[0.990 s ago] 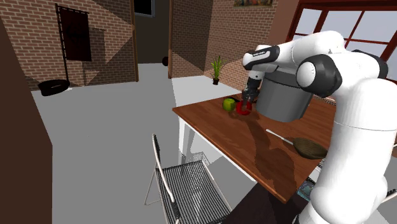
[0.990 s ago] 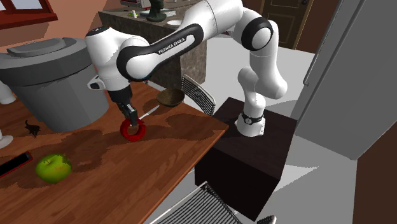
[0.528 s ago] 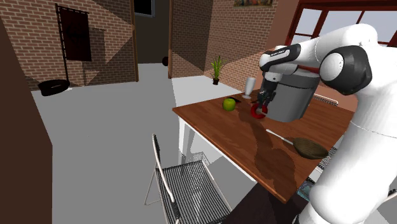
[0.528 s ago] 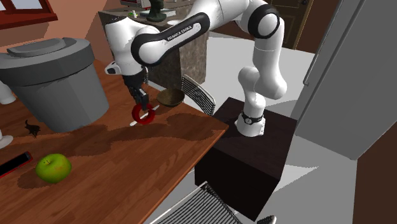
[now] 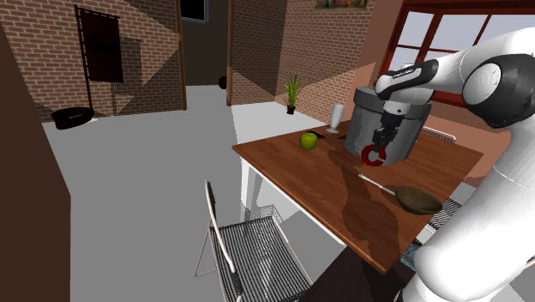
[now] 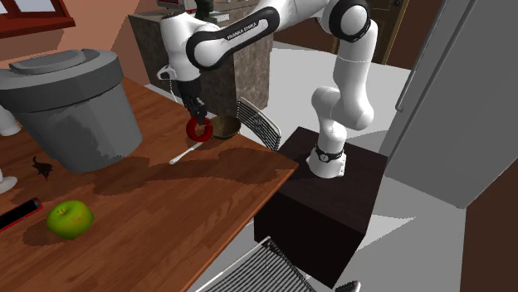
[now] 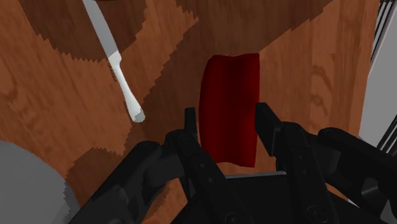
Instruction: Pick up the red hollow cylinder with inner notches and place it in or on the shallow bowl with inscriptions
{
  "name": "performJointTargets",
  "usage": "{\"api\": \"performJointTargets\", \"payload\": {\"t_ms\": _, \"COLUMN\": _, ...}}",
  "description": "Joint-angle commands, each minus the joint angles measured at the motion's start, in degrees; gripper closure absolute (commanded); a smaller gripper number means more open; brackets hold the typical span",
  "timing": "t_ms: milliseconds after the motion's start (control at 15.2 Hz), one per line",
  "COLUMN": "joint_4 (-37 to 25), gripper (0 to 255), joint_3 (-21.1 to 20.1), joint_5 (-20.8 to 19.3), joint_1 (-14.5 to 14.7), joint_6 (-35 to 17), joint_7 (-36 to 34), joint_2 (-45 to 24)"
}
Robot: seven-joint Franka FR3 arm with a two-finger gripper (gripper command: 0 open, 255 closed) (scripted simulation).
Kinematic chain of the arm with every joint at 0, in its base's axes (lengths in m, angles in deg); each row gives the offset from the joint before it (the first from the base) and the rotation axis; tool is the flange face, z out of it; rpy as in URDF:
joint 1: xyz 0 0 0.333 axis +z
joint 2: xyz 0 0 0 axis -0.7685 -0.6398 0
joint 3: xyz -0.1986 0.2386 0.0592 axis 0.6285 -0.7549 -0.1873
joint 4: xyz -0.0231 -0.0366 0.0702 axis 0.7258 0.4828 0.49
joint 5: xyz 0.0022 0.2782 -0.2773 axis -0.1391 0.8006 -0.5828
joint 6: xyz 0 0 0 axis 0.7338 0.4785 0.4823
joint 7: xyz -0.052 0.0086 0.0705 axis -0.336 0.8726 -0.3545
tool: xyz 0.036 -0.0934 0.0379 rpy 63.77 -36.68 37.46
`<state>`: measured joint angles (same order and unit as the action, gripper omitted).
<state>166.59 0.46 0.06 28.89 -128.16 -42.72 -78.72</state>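
My gripper (image 5: 376, 147) is shut on the red hollow cylinder (image 5: 373, 156), which hangs in the air above the wooden table (image 5: 300, 167), in front of the big grey pot (image 5: 403, 116). In the second exterior view the gripper (image 6: 197, 121) carries the red cylinder (image 6: 197, 129) just beside the shallow brown bowl (image 6: 223, 127), which sits near the table's edge. From the shoulder view the bowl (image 5: 417, 200) lies lower right of the cylinder. In the wrist view the black fingers (image 7: 190, 130) clasp the red cylinder (image 7: 229, 105) over the tabletop.
A white utensil (image 6: 186, 153) lies on the table under the gripper, also in the wrist view (image 7: 114, 60). A green apple (image 6: 69, 219) and the grey pot (image 6: 70, 104) stand further along the table. A wire chair (image 5: 244, 249) stands at the table's near side.
The gripper has carried the red cylinder away from the apple, past the grey pot, toward the bowl, and a little higher above the table.
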Motion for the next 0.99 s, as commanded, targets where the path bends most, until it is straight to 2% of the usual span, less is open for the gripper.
{"api": "performJointTargets", "payload": {"t_ms": 0, "joint_4": 1.8, "gripper": 255, "joint_3": 1.1, "joint_5": -1.2, "joint_1": -1.1, "joint_6": 0.0, "joint_7": 1.8, "joint_2": 2.0}}
{"api": "performJointTargets", "payload": {"t_ms": 462, "joint_4": 4.8, "gripper": 255, "joint_3": 5.5, "joint_5": -4.4, "joint_1": -5.3, "joint_6": 0.6, "joint_7": 9.1, "joint_2": 6.5}}
{"api": "performJointTargets", "payload": {"t_ms": 924, "joint_4": 4.6, "gripper": 255, "joint_3": 10.8, "joint_5": -6.2, "joint_1": -9.4, "joint_6": 1.7, "joint_7": 17.9, "joint_2": 8.1}}
